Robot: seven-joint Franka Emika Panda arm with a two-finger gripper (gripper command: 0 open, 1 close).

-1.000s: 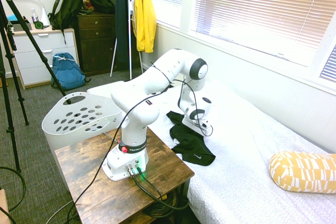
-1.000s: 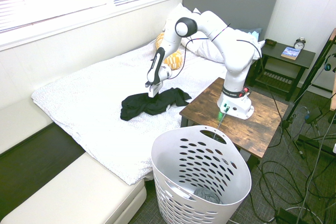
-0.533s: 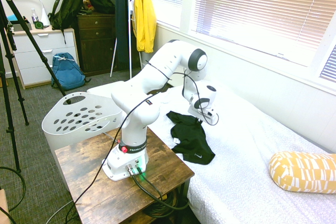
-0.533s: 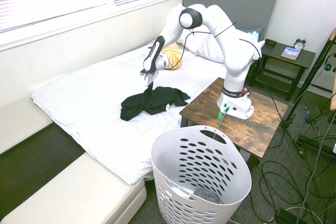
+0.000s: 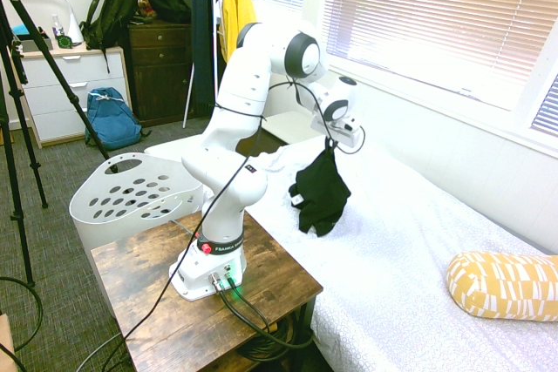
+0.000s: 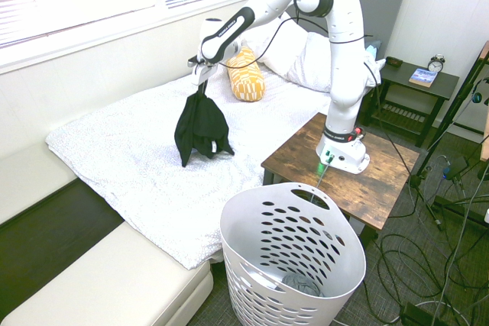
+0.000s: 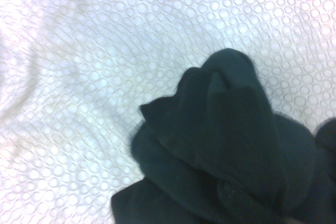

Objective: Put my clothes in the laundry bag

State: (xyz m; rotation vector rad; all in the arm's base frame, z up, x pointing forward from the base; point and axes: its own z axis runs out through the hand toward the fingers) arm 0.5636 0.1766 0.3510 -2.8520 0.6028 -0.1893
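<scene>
Gripper (image 5: 332, 143) is clamped shut on the clothes (image 5: 320, 197) – pinching 1 bunched top edge of the black garment, pointing steeply down. The clothes (image 6: 200, 129) are hanging in a limp bundle below the fingers, in the air above the bed (image 5: 418, 250); from the first exterior view the lowest fold is dangling just over the white bedspread, and I cannot tell whether it is brushing it.

In the wrist view the black fabric (image 7: 226, 150) is filling the lower right of the picture, with the circle-patterned bedspread (image 7: 105, 51) behind it, out of focus.

The laundry bag (image 6: 294, 257) – the white holed basket – is standing on the floor at the near end of the wooden side table (image 6: 359, 169), well apart from the hanging garment. In the first exterior view the same basket (image 5: 135, 193) is sitting to the left of the table (image 5: 200, 302). Something grey is lying at its bottom (image 6: 300, 284); too small to identify.

A yellow patterned pillow (image 5: 501, 285) is lying on the bed further along, toward the headboard, clear of the arm. A yellow jacket (image 5: 234, 6) is hanging on the rack at the far wall, and a blue backpack (image 5: 112, 118) is leaning against the white dresser.
</scene>
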